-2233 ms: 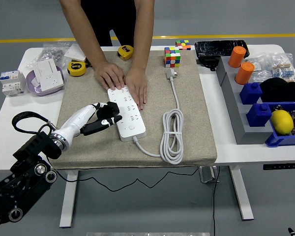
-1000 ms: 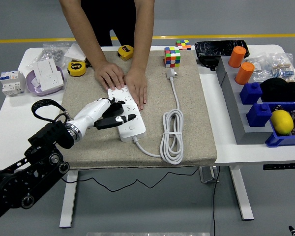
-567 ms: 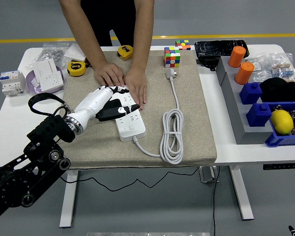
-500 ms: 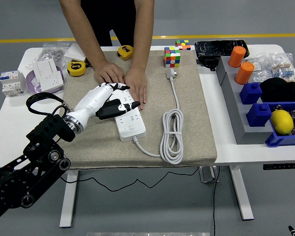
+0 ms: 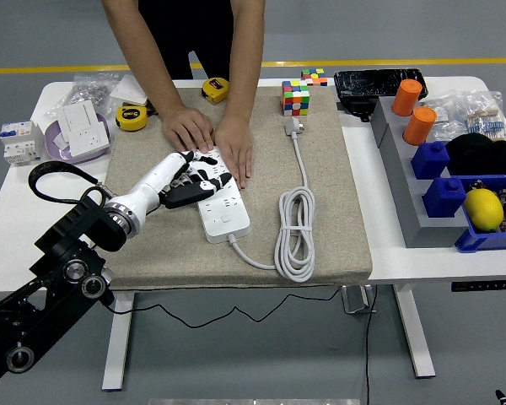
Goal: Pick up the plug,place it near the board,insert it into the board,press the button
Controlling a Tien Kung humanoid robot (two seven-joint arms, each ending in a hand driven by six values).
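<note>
1. Since the earliest frame, my left hand point(image 5: 192, 179) has travelled from the board's near left side up over its middle; the arm has pushed slightly further in from the left edge.
2. Left hand: fingers nearly closed over the board point(image 5: 218, 196), holding the plug. Whether the fingertips touch the sockets, I cannot tell.
3. Right hand: not in view.
4. Plug point(image 5: 293, 126): in my left hand, over the board. Its thin black cable runs off left of the board.
5. Person's hands point(image 5: 211, 139): both pressed flat on the board's far end, steadying it.
6. Progress, as I judge it: plug picked up; placing, insertion and button press all remain. My hand sits at the board, with the plug.
7. Room: open mat lies between board and white cable, and to the board's left. The person's hands close off the far end; the coil crowds the right.
</note>
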